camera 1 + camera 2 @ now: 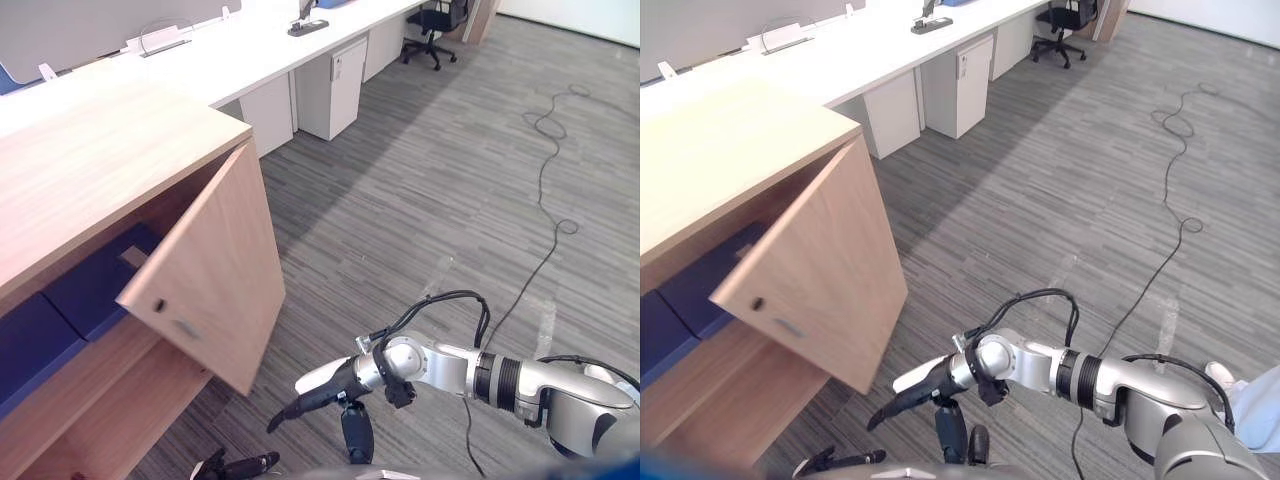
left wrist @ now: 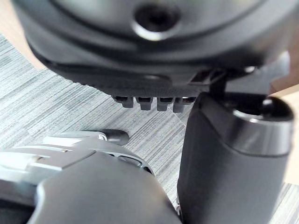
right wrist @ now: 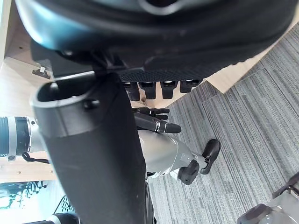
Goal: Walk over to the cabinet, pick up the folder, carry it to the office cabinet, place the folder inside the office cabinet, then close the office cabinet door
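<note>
Cabinet [image 1: 90, 170] w/ door [image 1: 220, 270] approx. half open, blue folder [image 1: 95, 285] lying flat on the shelf inside beside a 2nd blue folder [image 1: 30, 345]; R hand [image 1: 320, 385] low near door's bottom corner, fingers straight, holding nothing; L hand [image 1: 240, 465] lower still, fingers relaxed, empty.

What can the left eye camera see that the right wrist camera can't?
Left eye view: a long white desk, a black wheeled office chair, and dark blue folders on the shelf inside the cabinet.
Right wrist view: a small metal fitting on the cabinet's inner wall, seen from very close.
Both: the light wooden cabinet, the grey striped carpet, and the two dark hands, the right hand and the left hand, each open and holding nothing.
</note>
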{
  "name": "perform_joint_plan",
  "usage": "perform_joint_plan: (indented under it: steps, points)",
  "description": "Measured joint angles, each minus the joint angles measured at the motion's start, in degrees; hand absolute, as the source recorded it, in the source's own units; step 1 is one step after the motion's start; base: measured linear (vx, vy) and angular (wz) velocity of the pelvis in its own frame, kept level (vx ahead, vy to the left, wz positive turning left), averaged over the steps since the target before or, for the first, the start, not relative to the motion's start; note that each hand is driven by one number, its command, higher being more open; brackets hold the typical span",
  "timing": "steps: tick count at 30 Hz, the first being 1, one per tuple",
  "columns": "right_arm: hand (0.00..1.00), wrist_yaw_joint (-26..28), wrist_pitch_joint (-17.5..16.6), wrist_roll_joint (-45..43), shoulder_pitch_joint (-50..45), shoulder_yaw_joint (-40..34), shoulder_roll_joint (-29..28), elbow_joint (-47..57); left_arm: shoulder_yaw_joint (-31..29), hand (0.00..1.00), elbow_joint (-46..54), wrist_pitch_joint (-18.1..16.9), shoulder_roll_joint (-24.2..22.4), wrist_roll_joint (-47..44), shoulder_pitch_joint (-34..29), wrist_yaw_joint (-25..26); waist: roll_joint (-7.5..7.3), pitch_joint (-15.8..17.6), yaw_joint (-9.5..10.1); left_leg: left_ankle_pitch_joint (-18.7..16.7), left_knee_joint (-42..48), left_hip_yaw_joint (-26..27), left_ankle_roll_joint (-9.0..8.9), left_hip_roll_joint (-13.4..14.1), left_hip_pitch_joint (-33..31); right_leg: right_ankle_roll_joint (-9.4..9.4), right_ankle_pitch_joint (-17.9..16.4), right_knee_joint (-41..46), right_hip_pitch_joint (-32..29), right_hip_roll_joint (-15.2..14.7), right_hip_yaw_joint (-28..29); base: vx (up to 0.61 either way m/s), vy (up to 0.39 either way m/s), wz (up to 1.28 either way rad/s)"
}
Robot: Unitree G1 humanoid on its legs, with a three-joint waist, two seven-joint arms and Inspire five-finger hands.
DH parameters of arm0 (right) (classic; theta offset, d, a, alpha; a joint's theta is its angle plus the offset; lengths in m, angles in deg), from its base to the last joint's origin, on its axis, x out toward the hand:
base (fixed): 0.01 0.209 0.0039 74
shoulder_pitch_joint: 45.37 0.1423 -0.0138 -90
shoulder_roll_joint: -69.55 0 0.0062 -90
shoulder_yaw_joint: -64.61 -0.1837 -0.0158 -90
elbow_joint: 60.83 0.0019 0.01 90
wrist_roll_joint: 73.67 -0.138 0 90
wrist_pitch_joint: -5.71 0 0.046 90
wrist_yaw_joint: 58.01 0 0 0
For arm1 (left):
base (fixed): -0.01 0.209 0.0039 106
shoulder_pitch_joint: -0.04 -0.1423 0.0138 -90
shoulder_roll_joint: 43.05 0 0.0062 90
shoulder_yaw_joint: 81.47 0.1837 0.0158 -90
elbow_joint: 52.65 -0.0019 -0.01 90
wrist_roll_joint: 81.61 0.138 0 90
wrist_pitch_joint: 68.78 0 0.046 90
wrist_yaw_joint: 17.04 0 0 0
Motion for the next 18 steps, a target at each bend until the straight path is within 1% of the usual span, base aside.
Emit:
perform_joint_plan:
  steps: [2, 4, 5, 7, 8, 9, 10, 11, 12, 13, 14, 15, 16, 17, 18]
  points:
    - [1.00, -1.25, 0.05, 1.75, 0.00, -0.58, -0.51, -0.84, -1.98, 1.00, -0.05, 0.18, 0.07, 0.40, -0.15, 0.35, -0.74, -0.49, 0.19, -0.26, 0.34, -0.10, 0.40, -0.38, -0.02, 0.21, 0.18, 0.00, 0.16, -0.42, 0.09, -0.04, 0.043, 0.01]
    - [1.00, -1.77, 0.04, 1.96, -0.43, -1.63, -2.36, -3.69, -3.60, 1.00, -0.48, 0.60, 0.02, 0.53, -0.02, 0.66, -0.92, -0.60, 0.31, -0.39, 0.65, -0.43, 0.59, -0.66, -0.01, 0.34, 0.29, 0.00, 0.50, -0.80, -0.12, -0.05, 0.035, 0.08]
    - [1.00, -2.68, 0.04, 2.44, -1.27, -2.70, -3.90, -6.57, -4.64, 1.00, -0.83, 0.65, -0.17, 0.58, 0.10, 0.82, -0.96, -0.63, 0.67, -0.42, 0.82, -0.86, 0.66, -0.79, -0.06, 0.41, 0.33, 0.00, 0.76, -1.03, -0.41, -0.06, 0.025, 0.21]
    - [1.00, -4.64, 0.10, 5.17, -3.92, -5.69, -7.35, -11.96, -6.41, 1.00, -1.21, 0.97, -0.59, 0.60, 0.77, 0.89, -0.78, -0.50, 1.86, -0.44, 0.85, -2.25, 0.61, -1.00, -0.01, 0.52, 0.20, 0.00, 1.43, -1.40, -1.51, -0.06, 0.027, 0.32]
    - [1.00, -6.32, 0.20, 7.56, -5.86, -7.67, -10.08, -16.72, -7.17, 1.00, -1.14, 1.00, -1.11, 0.59, 0.84, 1.01, -0.42, -0.32, 2.75, -0.44, 0.94, -3.60, 0.61, -1.17, 0.07, 0.75, -0.27, 0.04, 2.26, -2.00, -2.64, -0.04, 0.039, 0.56]
    - [1.00, -7.88, 0.38, 9.86, -7.51, -9.59, -12.73, -21.68, -8.52, 1.00, -0.97, 1.00, -1.77, 0.57, 0.99, 1.06, 0.14, 0.06, 3.31, -0.48, 1.25, -5.38, 0.60, -1.38, 0.07, 1.03, -1.06, 0.66, 3.12, -2.54, -4.28, -0.03, 0.045, 0.66]
    - [1.00, -8.65, 0.56, 11.09, -8.19, -10.60, -14.11, -24.22, -8.86, 1.00, -1.01, 1.01, -2.12, 0.54, 1.12, 1.13, 0.24, 0.23, 3.56, -0.53, 1.71, -6.59, 0.72, -1.52, 0.03, 1.10, -2.32, 2.49, 3.01, -2.99, -5.30, -0.06, 0.082, 1.09]
    - [1.00, -10.90, 1.46, 13.53, -10.29, -13.29, -16.42, -29.90, -8.89, 1.00, -1.01, 0.99, -2.76, 0.48, 1.54, 1.18, 1.55, 1.49, 3.81, -1.16, 3.96, -10.34, 1.60, -2.64, -0.69, 1.76, -8.25, 12.51, 0.89, -5.86, -8.61, -0.07, 0.089, 1.17]
    - [1.00, -11.91, 1.87, 14.43, -11.60, -14.67, -17.03, -31.78, -8.82, 1.00, -1.02, 1.01, -2.83, 0.48, 1.80, 1.18, 1.70, 1.81, 3.73, -1.49, 5.09, -12.54, 1.79, -3.66, -1.20, 2.24, -11.17, 17.37, 0.05, -7.86, -10.34, -0.08, 0.091, 1.88]
    - [1.00, -13.45, 2.60, 16.07, -15.02, -18.10, -18.34, -35.10, -8.74, 1.00, -1.07, 0.98, -2.80, 0.50, 2.02, 1.21, 1.11, 1.91, 3.67, -2.08, 7.15, -17.48, 2.06, -6.75, -2.13, 2.59, -16.19, 25.80, -0.95, -12.54, -13.45, -0.04, 0.030, 1.70]
    - [1.00, -14.05, 2.74, 17.09, -16.82, -20.19, -19.10, -36.93, -8.73, 1.00, -1.08, 0.96, -2.87, 0.50, 1.95, 1.41, 1.28, 2.04, 3.79, -2.34, 8.03, -20.40, 2.27, -8.17, -2.66, 2.60, -18.23, 29.44, -0.81, -14.57, -14.75, -0.04, -0.067, 2.62]
    - [1.00, -16.24, 3.54, 18.71, -20.43, -25.17, -20.92, -41.00, -8.70, 1.00, -0.91, 0.99, -2.53, 0.58, 2.12, 1.97, 0.94, 1.75, 3.46, -2.74, 9.88, -27.74, 2.31, -10.44, -4.43, 1.10, -19.38, 34.50, -0.91, -16.12, -10.88, -0.02, -0.091, 2.28]
    - [1.00, -16.99, 3.90, 19.40, -21.31, -26.81, -21.76, -42.65, -8.74, 1.00, -0.72, 0.97, -2.30, 0.55, 2.15, 2.07, 1.19, 1.75, 3.28, -2.74, 10.43, -31.03, 2.32, -11.44, -5.36, 0.43, -19.51, 35.78, -1.01, -15.73, -7.84, 0.01, -0.140, 2.92]
    - [1.00, -17.97, 4.66, 19.79, -22.55, -30.63, -23.53, -46.07, -8.83, 1.00, 0.35, 1.03, -1.71, 0.54, 2.21, 2.10, 1.09, 1.64, 3.18, -2.68, 11.25, -37.75, 2.39, -12.93, -7.19, -1.07, -20.34, 37.56, -1.69, -14.18, -0.79, 0.06, -0.160, 2.66]
    - [1.00, -19.33, 5.05, 19.70, -23.77, -35.36, -25.26, -49.48, -8.91, 1.00, 0.95, 1.21, -1.05, 0.45, 2.29, 2.33, 0.91, 1.51, 3.24, -2.65, 11.57, -44.00, 2.42, -14.26, -8.83, -2.77, -22.63, 37.78, -1.51, -11.08, 8.29, 0.08, -0.198, 2.58]
